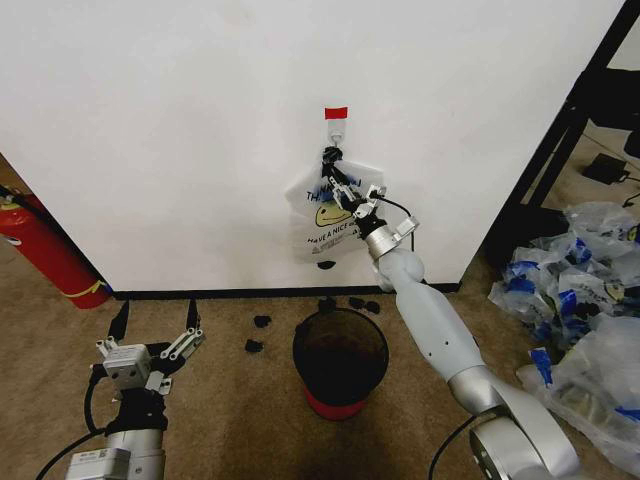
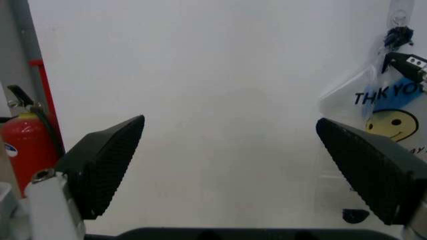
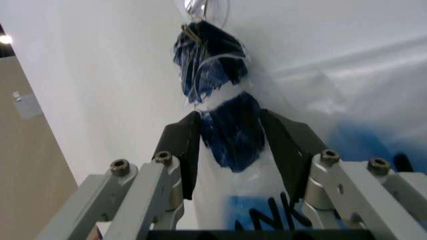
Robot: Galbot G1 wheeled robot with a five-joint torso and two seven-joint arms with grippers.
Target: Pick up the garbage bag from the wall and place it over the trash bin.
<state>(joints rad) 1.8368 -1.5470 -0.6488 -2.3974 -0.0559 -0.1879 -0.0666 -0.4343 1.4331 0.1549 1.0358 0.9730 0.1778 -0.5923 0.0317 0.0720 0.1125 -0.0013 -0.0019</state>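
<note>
The garbage bag (image 1: pixel 325 225), thin white plastic with blue print and a yellow smiley, hangs by its bunched handles from a small hook (image 1: pixel 338 130) under red tape on the white wall (image 1: pixel 180 130). My right gripper (image 1: pixel 340 180) reaches up to the handles just below the hook. In the right wrist view its fingers (image 3: pixel 183 155) stand part open on both sides of the bag's blue neck (image 3: pixel 230 125). The trash bin (image 1: pixel 340 360), dark mesh with a red base, stands on the carpet below. My left gripper (image 1: pixel 155 320) hovers low at the left, open and holding nothing.
A red fire extinguisher (image 1: pixel 45 250) leans by the wall at the left. A heap of clear-and-blue plastic bags (image 1: pixel 580 300) lies at the right beside a black frame (image 1: pixel 560 130). Small black bits (image 1: pixel 262 322) lie on the carpet near the baseboard.
</note>
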